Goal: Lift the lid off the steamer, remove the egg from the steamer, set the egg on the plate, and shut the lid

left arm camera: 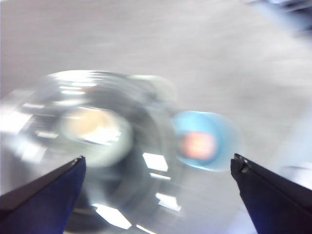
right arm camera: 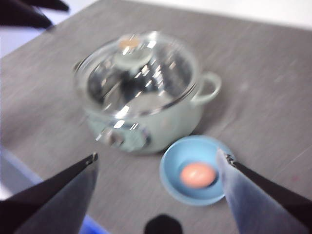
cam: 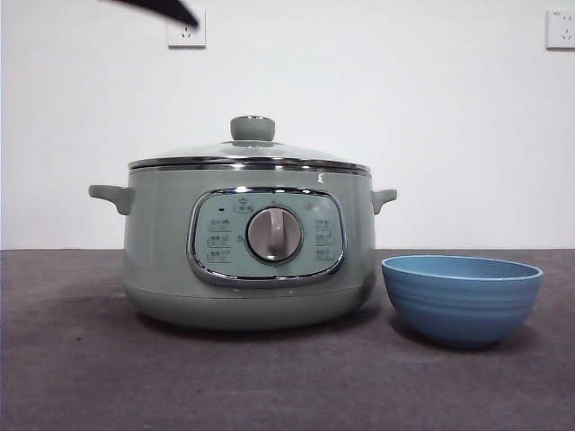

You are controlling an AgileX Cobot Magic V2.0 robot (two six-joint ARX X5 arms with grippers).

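Both grippers up & clear, jaws spread, nothing held; egg in plate, lid on steamer.

Left gripper (left arm camera: 158,168): jaws wide apart, empty, high over the table (cam: 72,359); its view is v. blurred, w/ lid (left arm camera: 97,146) below it and plate (left arm camera: 207,141) just beside the pot, both well apart from the jaws. Right gripper (right arm camera: 156,161): also spread, empty, hanging above; egg (right arm camera: 197,174) sits in plate (right arm camera: 192,170) below, nearer one jaw but not touching. Lid (right arm camera: 139,73) seated flat on steamer (right arm camera: 146,97), knob up. Front view: lid (cam: 250,148) closed on steamer (cam: 247,247), plate (cam: 461,296) just beside it, small gap between; a black arm tip (cam: 162,9) shows at the top edge, which arm can't tell.
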